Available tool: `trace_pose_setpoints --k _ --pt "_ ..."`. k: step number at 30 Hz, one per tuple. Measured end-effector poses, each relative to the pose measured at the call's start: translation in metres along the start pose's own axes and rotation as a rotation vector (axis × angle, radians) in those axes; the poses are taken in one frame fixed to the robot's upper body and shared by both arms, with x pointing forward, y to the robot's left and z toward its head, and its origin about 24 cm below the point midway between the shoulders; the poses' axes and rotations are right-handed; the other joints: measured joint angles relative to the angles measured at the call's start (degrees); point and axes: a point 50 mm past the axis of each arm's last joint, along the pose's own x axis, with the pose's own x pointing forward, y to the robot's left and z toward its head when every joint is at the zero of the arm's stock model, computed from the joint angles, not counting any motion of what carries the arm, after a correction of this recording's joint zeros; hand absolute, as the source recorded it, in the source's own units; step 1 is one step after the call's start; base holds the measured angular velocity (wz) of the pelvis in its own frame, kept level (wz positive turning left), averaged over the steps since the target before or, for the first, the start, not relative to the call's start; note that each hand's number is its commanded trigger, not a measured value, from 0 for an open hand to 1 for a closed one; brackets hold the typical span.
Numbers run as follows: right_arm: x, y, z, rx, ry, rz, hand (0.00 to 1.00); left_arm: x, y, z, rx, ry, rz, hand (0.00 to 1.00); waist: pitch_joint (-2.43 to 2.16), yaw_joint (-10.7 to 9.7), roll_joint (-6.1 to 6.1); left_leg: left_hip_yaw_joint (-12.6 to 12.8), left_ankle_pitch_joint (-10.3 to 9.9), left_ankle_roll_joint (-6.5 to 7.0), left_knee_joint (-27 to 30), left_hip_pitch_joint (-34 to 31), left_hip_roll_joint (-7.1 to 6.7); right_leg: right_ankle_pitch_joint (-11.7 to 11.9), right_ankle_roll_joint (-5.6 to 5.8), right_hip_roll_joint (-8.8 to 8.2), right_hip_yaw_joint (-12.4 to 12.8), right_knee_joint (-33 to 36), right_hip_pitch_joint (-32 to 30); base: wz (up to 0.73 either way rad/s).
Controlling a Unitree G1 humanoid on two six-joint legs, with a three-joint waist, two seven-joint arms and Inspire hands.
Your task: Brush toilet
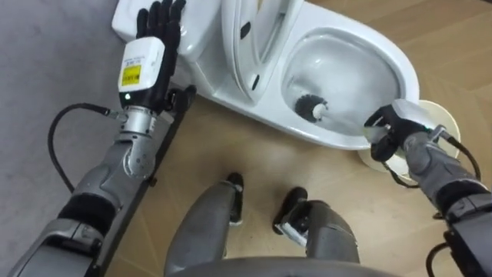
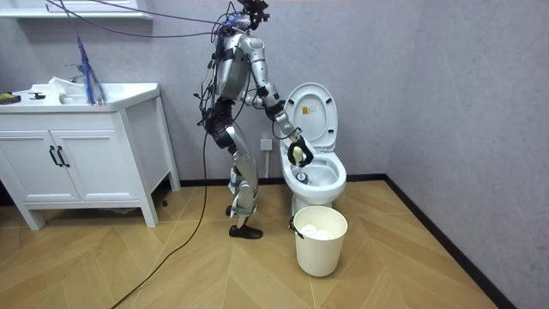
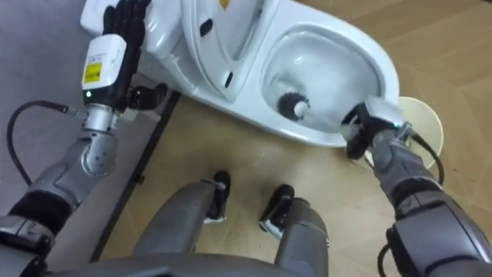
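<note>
The robot stands close in front of the toilet (image 1: 400, 69), with its feet on the wood floor. The lid (image 1: 254, 38) is up. The right hand (image 1: 392, 127) is at the near right edge of the bowl, and its fingers are curled tight round the handle of the brush (image 1: 310, 104). The dark, bristly end of the brush is down inside the bowl, near the bottom. The left hand (image 1: 154, 46) lies flat on the tank (image 1: 198, 38) on the far left, fingers straight, holding nothing.

The brush looks light. Its handle looks thin and stiff, and the bristles look springy, so they will likely bend when pushed on the bowl. The handle may be smooth and could turn in the hand, so a firm hold near its top end seems best, well away from the wet bristles. The bowl is hard and shiny, so the brush should slide over it easily.

A pale bin (image 2: 320, 245) sits on the floor just beside the toilet, on the right.
</note>
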Motion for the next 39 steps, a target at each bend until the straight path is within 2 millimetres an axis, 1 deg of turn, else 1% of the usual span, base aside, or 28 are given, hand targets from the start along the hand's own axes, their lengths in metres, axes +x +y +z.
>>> trace_pose_setpoints --k 1,3,4,8,11,12,13,15,16,17,19,21,23,27,29,32,35,36,37,38,39 --pt "0.002 -0.007 0.004 -0.022 -0.016 -0.026 1.0 0.001 0.001 -0.001 0.007 -0.001 0.011 0.0 0.17 0.58 -0.17 -0.04 -0.03 -0.06 0.38 -0.85 0.01 -0.19 -0.16 -0.05 -0.18 0.21 -0.72 0.07" --pt "0.005 -0.016 0.009 -0.046 -0.027 -0.068 1.0 0.004 0.006 -0.002 0.023 -0.012 0.035 0.0 0.34 0.8 -0.31 -0.78 -0.1 -0.23 1.06 -2.32 -0.02 -0.48 -0.33 -0.12 -0.92 0.81 -1.61 0.17" --pt "0.007 -0.02 0.01 -0.052 -0.024 -0.085 1.0 0.006 0.01 -0.002 0.039 -0.031 0.048 0.0 0.5 0.86 -0.57 -0.93 -0.09 -0.32 1.39 -3.15 -0.01 -0.69 -0.4 -0.2 -1.4 0.77 -2.14 0.21" --pt "0.009 -0.034 0.013 -0.059 -0.02 -0.136 1.0 0.013 0.017 -0.001 0.055 -0.046 0.099 0.0 0.63 1.76 -0.78 -1.26 -0.06 -0.39 2.06 -5.63 0.06 -0.67 -0.45 -0.01 -1.57 1.19 -4.11 0.03" --pt "0.009 -0.04 0.01 0.004 0.002 -0.176 1.0 0.015 0.022 -0.004 0.079 -0.031 0.13 0.0 0.69 1.69 -0.87 -1.44 -0.06 -0.37 2.88 -7.02 0.03 -0.68 -0.45 -0.24 -1.67 1.83 -5.41 0.04" --pt "0.01 -0.045 0.01 0.041 0.01 -0.203 1.0 0.015 0.025 -0.006 0.092 -0.028 0.149 0.0 0.78 1.67 -1.03 -1.41 -0.05 -0.36 2.95 -7.68 0.04 -0.68 -0.45 -0.22 -1.4 1.95 -6.27 -0.05" --pt "0.011 -0.051 0.01 0.07 0.016 -0.237 1.0 0.015 0.027 -0.008 0.105 -0.022 0.164 0.0 0.83 1.56 -1.12 -1.27 -0.05 -0.34 3.16 -8.46 0.02 -0.68 -0.45 -0.31 -1.22 2.26 -7.11 -0.05" --pt "0.011 -0.056 0.009 0.141 0.032 -0.276 1.0 0.015 0.029 -0.009 0.116 -0.011 0.189 0.0 0.88 1.3 -1.2 -1.18 -0.05 -0.34 3.88 -9.35 -0.04 -0.76 -0.47 -0.56 -0.99 3.01 -8.06 0.0" --pt "0.011 -0.059 0.009 0.194 0.039 -0.297 1.0 0.015 0.031 -0.009 0.123 -0.007 0.206 0.0 1.04 1.03 -1.48 -1.17 -0.04 -0.33 4.27 -9.83 -0.08 -0.85 -0.47 -0.64 -0.74 3.37 -8.63 0.0" --pt "0.011 -0.061 0.009 0.211 0.037 -0.307 1.0 0.015 0.032 -0.009 0.127 -0.005 0.216 0.0 1.16 0.81 -1.7 -1.14 -0.04 -0.33 4.53 -10.13 -0.1 -0.92 -0.53 -0.77 -0.56 3.81 -9.08 -0.04" --pt "0.011 -0.068 0.012 0.267 0.031 -0.341 1.0 0.014 0.036 -0.012 0.143 0.005 0.256 0.0 1.5 -0.33 -2.28 -0.51 -0.02 -0.3 4.76 -10.72 -0.12 -1.04 -0.58 -0.88 -0.01 4.33 -10.07 -0.07" --pt "0.01 -0.07 0.012 0.324 0.038 -0.36 1.0 0.013 0.036 -0.014 0.156 0.022 0.271 0.0 1.52 -1.2 -2.31 -0.31 0.02 -0.23 4.9 -10.73 -0.09 -1.04 -0.58 -0.87 0.23 4.17 -10.18 -0.05" --pt "0.01 -0.069 0.011 0.43 0.058 -0.357 1.0 0.012 0.037 -0.016 0.158 0.051 0.281 0.0 1.51 -1.84 -2.29 -0.25 0.04 -0.2 5.22 -10.69 -0.02 -0.94 -0.69 -0.87 0.34 4.44 -10.18 -0.03" --pt "0.01 -0.068 0.009 0.509 0.076 -0.354 1.0 0.012 0.036 -0.019 0.182 0.082 0.279 0.0 1.45 -2.77 -2.19 -0.25 0.05 -0.19 5.91 -10.63 0.03 -0.91 -0.85 -0.99 0.26 4.96 -10.0 0.0" --pt "0.01 -0.067 0.009 0.522 0.079 -0.353 1.0 0.013 0.035 -0.018 0.188 0.093 0.273 0.0 1.45 -2.87 -2.18 -0.46 0.14 -0.07 5.98 -10.46 -0.06 -0.83 -0.92 -1.15 0.36 5.15 -9.94 0.0" --pt "0.01 -0.064 0.007 0.518 0.087 -0.346 1.0 0.012 0.033 -0.019 0.196 0.104 0.247 0.0 1.4 -2.91 -1.91 -0.5 0.22 0.06 6.27 -10.19 -0.45 -0.9 -0.89 -1.73 0.34 5.87 -9.82 0.04" --pt "0.01 -0.063 0.007 0.487 0.087 -0.34 1.0 0.011 0.031 -0.019 0.193 0.11 0.221 0.0 1.41 -2.94 -1.0 -0.68 0.37 0.29 5.91 -10.07 -0.9 -0.97 -0.76 -2.18 0.21 6.25 -9.63 0.06" --pt "0.01 -0.063 0.007 0.47 0.083 -0.332 1.0 0.011 0.029 -0.019 0.196 0.111 0.208 0.0 1.47 -2.73 -0.45 -0.71 0.42 0.33 5.89 -9.96 -0.91 -0.93 -0.73 -2.21 0.09 6.06 -9.47 0.04" --pt "0.01 -0.059 0.007 0.433 0.082 -0.313 1.0 0.011 0.027 -0.019 0.202 0.115 0.191 0.0 1.51 -2.73 0.38 -0.84 0.42 0.35 5.91 -9.62 -0.9 -0.89 -0.67 -2.2 -0.2 5.88 -8.87 0.03" --pt "0.01 -0.056 0.006 0.408 0.08 -0.295 1.0 0.011 0.026 -0.018 0.205 0.115 0.18 0.0 1.44 -2.54 0.62 -0.77 0.4 0.38 5.81 -9.36 -0.9 -0.86 -0.59 -2.18 -0.07 5.82 -8.65 0.0" --pt "0.01 -0.05 0.007 0.359 0.071 -0.255 1.0 0.01 0.023 -0.018 0.208 0.118 0.157 0.0 1.49 -1.87 1.05 -0.68 0.36 0.41 5.55 -8.76 -0.91 -0.82 -0.52 -2.1 0.1 5.61 -8.23 0.0"
